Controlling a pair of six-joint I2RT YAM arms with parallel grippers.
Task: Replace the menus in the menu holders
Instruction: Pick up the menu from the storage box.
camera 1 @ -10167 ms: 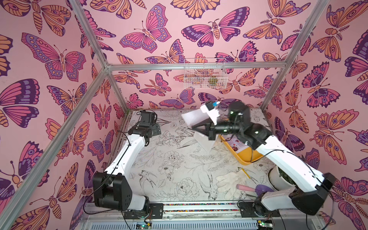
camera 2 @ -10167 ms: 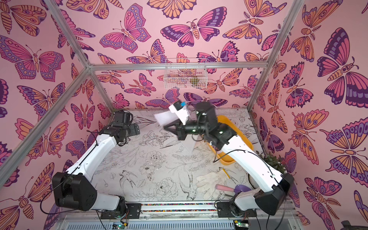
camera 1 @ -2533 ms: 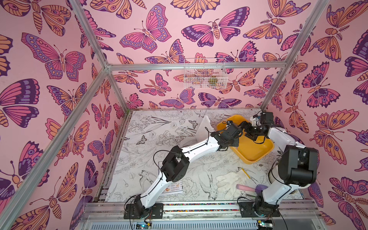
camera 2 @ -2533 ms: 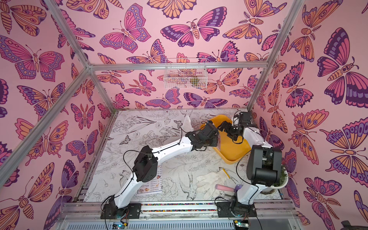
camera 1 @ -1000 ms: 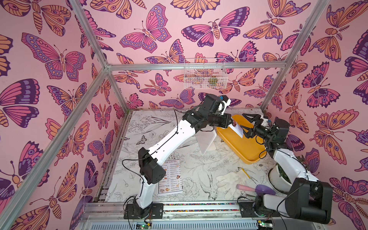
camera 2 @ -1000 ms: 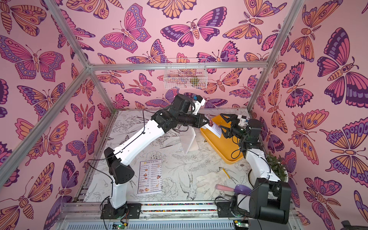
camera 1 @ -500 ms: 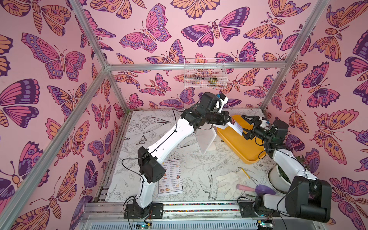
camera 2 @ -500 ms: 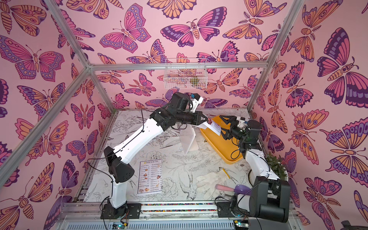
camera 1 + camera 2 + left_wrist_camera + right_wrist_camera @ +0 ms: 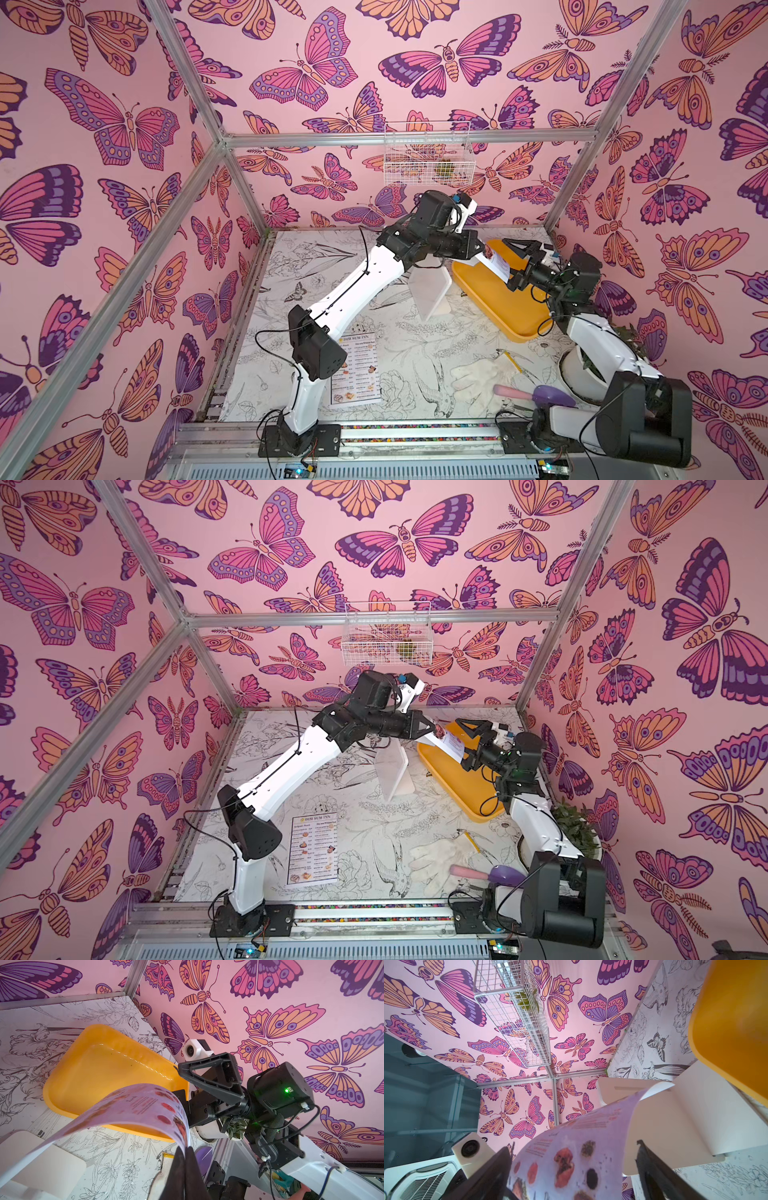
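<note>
Words "DIM SUM INN" head the white menu [image 9: 356, 368], flat at 7 o'clock on the worktop [image 9: 399, 332] in both top views. The menu holder [image 9: 430, 291] stands near the middle; the yellow tray [image 9: 498, 309] lies at 2 o'clock. Above the tray the left gripper [image 9: 480, 250] pinches the photo menu [image 9: 495, 266], and the right gripper [image 9: 508, 264] is spread wide at its loose end. Left wrist view: the pinch is on the sheet's edge, red writing too blurry to read. Right wrist view: the sheet hangs between the wide jaws, food photos showing.
</note>
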